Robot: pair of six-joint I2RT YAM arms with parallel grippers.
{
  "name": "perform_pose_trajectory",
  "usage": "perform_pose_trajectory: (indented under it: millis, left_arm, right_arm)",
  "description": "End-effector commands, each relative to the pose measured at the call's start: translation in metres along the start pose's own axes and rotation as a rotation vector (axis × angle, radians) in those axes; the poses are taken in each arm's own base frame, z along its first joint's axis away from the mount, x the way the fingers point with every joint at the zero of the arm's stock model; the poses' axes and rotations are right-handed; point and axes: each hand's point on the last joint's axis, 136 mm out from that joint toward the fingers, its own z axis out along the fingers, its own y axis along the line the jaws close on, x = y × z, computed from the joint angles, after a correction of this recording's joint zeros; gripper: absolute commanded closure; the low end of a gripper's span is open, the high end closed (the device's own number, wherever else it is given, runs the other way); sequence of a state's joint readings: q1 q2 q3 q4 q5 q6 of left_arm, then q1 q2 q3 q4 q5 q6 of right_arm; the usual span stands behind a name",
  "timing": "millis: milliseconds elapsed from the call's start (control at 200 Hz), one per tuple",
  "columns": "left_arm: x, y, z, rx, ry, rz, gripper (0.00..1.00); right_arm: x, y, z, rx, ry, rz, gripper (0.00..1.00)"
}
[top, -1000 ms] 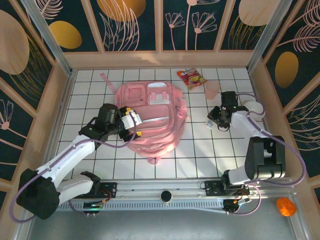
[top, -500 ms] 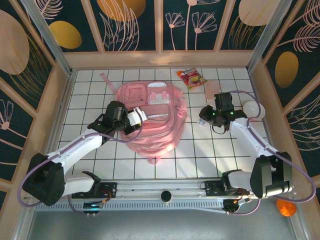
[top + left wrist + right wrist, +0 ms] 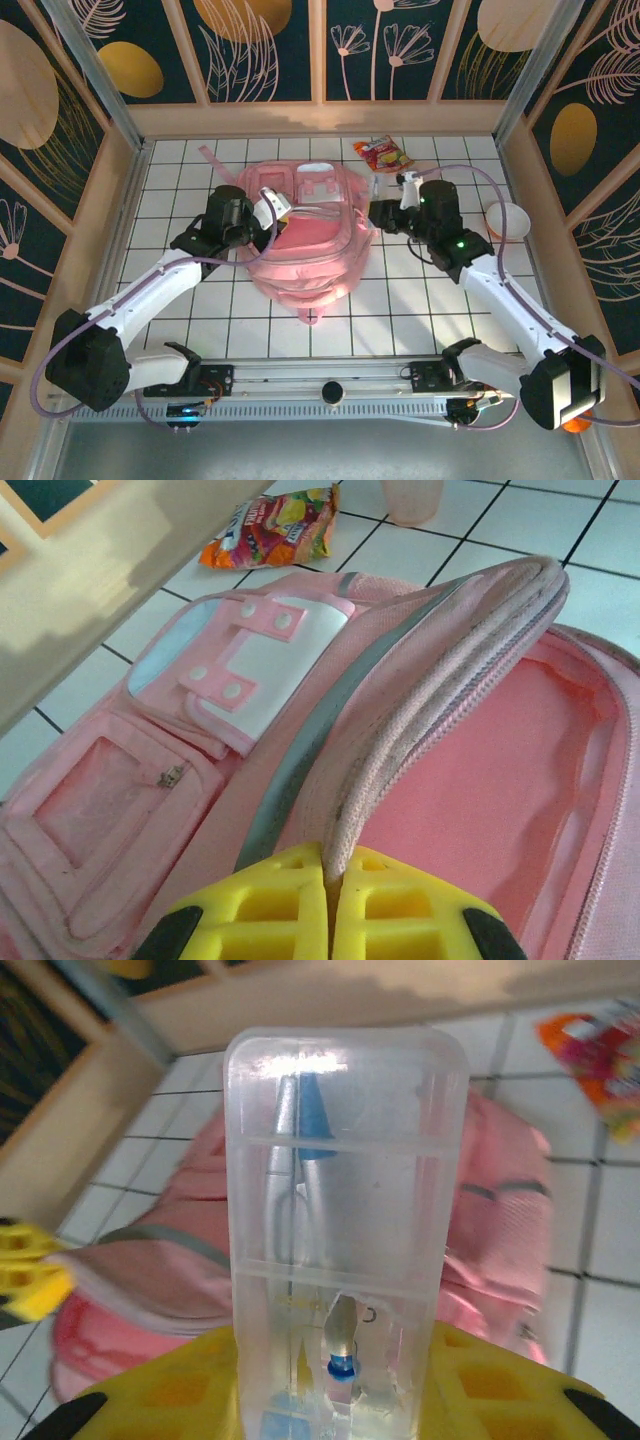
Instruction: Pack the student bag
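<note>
Left fingers (image 3: 295, 895) clamped together on the open flap edge of the student bag (image 3: 310, 250), mid-frame on the tiled counter (image 3: 400, 310). Right fingers (image 3: 180, 1390) clamp a clear plastic case (image 3: 345, 1210) at the bag's right edge. Snack packet (image 3: 383, 155) beyond, upper centre-right.

The student bag (image 3: 320, 275) is pink, with lighter pink and white panels, a grey band along its flap and a salmon-pink lining. Beyond the bag, the snack packet (image 3: 383, 154) is orange-red with yellow, and the cup (image 3: 412, 495) is pale pink. Under the bag, the table (image 3: 180, 180) is white with a dark grid. The left gripper (image 3: 328, 880) and right gripper (image 3: 340, 1370) are yellow with black corners. The clear case (image 3: 345, 1190) shows blue pieces inside. The walls (image 3: 270, 50) behind the bag are dark teal with gold ovals and pale line-drawn leaves.
</note>
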State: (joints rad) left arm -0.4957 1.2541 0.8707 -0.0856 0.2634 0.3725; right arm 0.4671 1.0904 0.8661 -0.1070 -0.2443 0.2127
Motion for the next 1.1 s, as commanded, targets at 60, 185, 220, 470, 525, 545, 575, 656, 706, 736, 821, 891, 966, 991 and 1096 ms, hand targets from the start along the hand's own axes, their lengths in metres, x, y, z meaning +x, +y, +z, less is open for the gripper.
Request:
perform_pose_trajectory:
  millis: [60, 185, 220, 470, 525, 545, 575, 656, 706, 736, 821, 891, 966, 991, 1096]
  left_arm:
    - [-0.044, 0.006, -0.003, 0.027, -0.115, -0.088, 1.0]
    - [-0.04, 0.001, 0.003, 0.066, -0.097, -0.115, 1.0]
    - [-0.053, 0.004, 0.0, 0.072, -0.118, -0.111, 1.0]
    - [-0.071, 0.0, -0.007, 0.115, -0.162, -0.139, 1.0]
    - [-0.072, -0.001, -0.008, 0.12, -0.166, -0.139, 1.0]
    - [-0.073, -0.002, -0.009, 0.123, -0.168, -0.138, 1.0]
    - [-0.074, -0.003, -0.01, 0.127, -0.172, -0.139, 1.0]
    - [-0.076, -0.005, -0.012, 0.139, -0.183, -0.136, 1.0]
    - [-0.078, -0.005, -0.013, 0.139, -0.19, -0.134, 1.0]
    - [-0.079, -0.005, -0.014, 0.142, -0.193, -0.134, 1.0]
    - [-0.083, -0.007, -0.016, 0.154, -0.209, -0.129, 1.0]
    - [-0.085, -0.009, -0.017, 0.163, -0.218, -0.129, 1.0]
    - [-0.086, -0.01, -0.017, 0.176, -0.222, -0.128, 1.0]
    - [-0.086, -0.01, -0.018, 0.175, -0.223, -0.129, 1.0]
    - [-0.087, -0.01, -0.018, 0.175, -0.225, -0.127, 1.0]
  right_arm:
    - [-0.024, 0.079, -0.007, -0.252, -0.175, -0.437, 0.77]
    - [-0.004, 0.107, -0.005, -0.339, -0.213, -0.685, 0.82]
    - [0.002, 0.111, -0.003, -0.35, -0.217, -0.747, 0.82]
    - [0.044, 0.098, 0.023, -0.338, -0.114, -1.146, 0.83]
    - [0.051, 0.09, 0.032, -0.318, -0.061, -1.197, 0.83]
    - [0.053, 0.086, 0.036, -0.312, -0.041, -1.211, 0.83]
    - [0.058, 0.082, 0.041, -0.306, -0.012, -1.236, 0.83]
    - [0.065, 0.071, 0.053, -0.287, 0.05, -1.28, 0.83]
    - [0.065, 0.065, 0.06, -0.259, 0.071, -1.297, 0.83]
    - [0.064, 0.062, 0.064, -0.241, 0.079, -1.306, 0.83]
    - [0.06, 0.055, 0.075, -0.192, 0.094, -1.326, 0.83]
    - [0.054, 0.054, 0.081, -0.173, 0.093, -1.333, 0.82]
    - [0.051, 0.054, 0.086, -0.17, 0.095, -1.343, 0.78]
    - [0.05, 0.054, 0.087, -0.168, 0.098, -1.347, 0.76]
    - [0.049, 0.053, 0.091, -0.166, 0.115, -1.36, 0.71]
